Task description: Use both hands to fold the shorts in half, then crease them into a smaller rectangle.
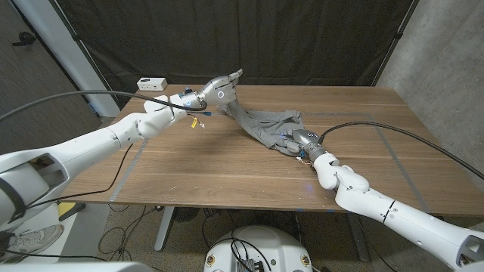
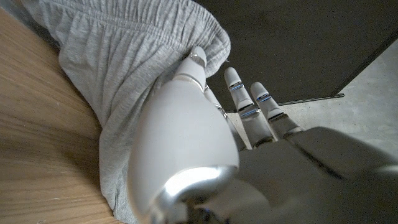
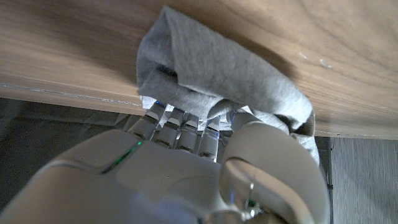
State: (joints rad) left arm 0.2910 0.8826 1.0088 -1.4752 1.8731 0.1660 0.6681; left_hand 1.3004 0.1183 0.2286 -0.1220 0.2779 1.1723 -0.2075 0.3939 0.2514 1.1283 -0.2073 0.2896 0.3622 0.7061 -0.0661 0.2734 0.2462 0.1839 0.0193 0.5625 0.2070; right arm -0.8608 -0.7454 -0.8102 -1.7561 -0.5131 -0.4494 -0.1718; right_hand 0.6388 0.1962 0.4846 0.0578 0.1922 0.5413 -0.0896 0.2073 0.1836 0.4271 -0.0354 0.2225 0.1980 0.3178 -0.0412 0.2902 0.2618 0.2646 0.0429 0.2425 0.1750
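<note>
Power strip: a small white rectangular power strip [image 1: 151, 82] lies at the far left corner of the brown wooden table [image 1: 227, 174], well apart from the cloth.

Left arm: the white left arm comes in from the near left and reaches across to the far side of the table, a black cable running along it.

Left hand: the silver-and-white left hand [image 1: 215, 92] is raised above the tabletop near the far edge and grips one end of the light grey fabric shorts [image 1: 266, 125] — in the left wrist view the thumb [image 2: 186, 118] presses against the gathered cloth [image 2: 130, 68] while the other fingers [image 2: 239, 93] lie behind it, partly hidden.

Small item: something small and yellowish [image 1: 199, 124] hangs from the cables at the left wrist; it is too small to tell what.

Shorts: they stretch in a slanting band from the lifted left hand down to the table's middle, where the rest lies crumpled on the wood. The high end hangs from the left hand; the low end is bunched at the right hand.

Right hand: the right hand [image 1: 301, 141] sits low at the table's middle, at the near right edge of the crumpled cloth — the right wrist view shows its fingers [image 3: 180, 124] tucked into a fold of grey fabric [image 3: 217, 68], with the thumb [image 3: 273, 162] beside it, so it holds the shorts.

Right arm: the white right arm enters from the near right corner, with a black cable looping over the table beside it.
</note>
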